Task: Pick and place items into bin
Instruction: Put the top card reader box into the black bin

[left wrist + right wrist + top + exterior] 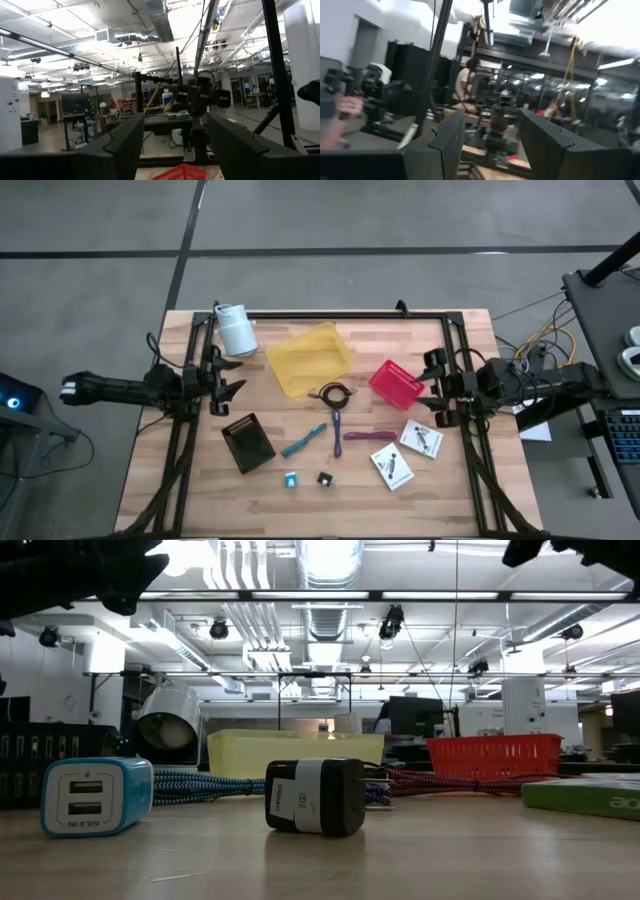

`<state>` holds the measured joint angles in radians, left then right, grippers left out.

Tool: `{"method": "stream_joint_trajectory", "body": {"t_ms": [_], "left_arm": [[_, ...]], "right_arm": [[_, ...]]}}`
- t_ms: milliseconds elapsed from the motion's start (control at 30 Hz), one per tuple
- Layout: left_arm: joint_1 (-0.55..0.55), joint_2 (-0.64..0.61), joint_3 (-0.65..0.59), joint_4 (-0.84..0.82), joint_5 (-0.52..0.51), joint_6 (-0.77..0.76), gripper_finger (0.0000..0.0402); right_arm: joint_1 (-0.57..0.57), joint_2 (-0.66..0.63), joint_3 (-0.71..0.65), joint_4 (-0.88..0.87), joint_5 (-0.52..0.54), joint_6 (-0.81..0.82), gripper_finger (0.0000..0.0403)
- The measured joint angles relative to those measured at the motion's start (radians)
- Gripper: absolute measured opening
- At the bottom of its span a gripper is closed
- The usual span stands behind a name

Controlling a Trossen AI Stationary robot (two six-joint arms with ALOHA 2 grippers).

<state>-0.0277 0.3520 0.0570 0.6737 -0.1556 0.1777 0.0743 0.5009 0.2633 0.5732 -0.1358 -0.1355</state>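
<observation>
At the table's 9 and 3 o'clock edges, the left gripper (228,380) and right gripper (432,390) are hovering, fingers spread, holding nothing. Items, including the bundled cables and cards (421,439), are lying loose around 6 o'clock. No pick is begun; the next move likely calls for descending over one item.

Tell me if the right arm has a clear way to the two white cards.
Probably yes. The right gripper hangs open at the table's right edge, and the two white cards lie flat nearby with bare wood around them. The red basket sits to one side, not between them.
</observation>
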Motion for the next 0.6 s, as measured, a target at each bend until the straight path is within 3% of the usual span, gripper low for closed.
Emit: {"method": "stream_joint_trajectory", "body": {"t_ms": [333, 400, 533, 600], "left_arm": [[0.0, -0.014, -0.005, -0.001, 0.053, -0.167, 0.0203], [0.0, -0.013, -0.013, -0.002, 0.054, -0.189, 0.0203], [0.0, -0.012, -0.019, -0.008, 0.054, -0.198, 0.0203], [0.0, -0.012, -0.02, -0.022, 0.054, -0.198, 0.0203]], "right_arm": [[0.106, 0.233, 0.119, -0.001, 0.014, 0.187, 0.0166], [0.149, 0.284, 0.153, -0.021, 0.104, 0.192, 0.0165], [0.257, 0.379, 0.234, -0.127, 0.454, 0.135, 0.0164], [0.304, 0.421, 0.292, -0.238, 0.564, 0.13, 0.0164]]}}
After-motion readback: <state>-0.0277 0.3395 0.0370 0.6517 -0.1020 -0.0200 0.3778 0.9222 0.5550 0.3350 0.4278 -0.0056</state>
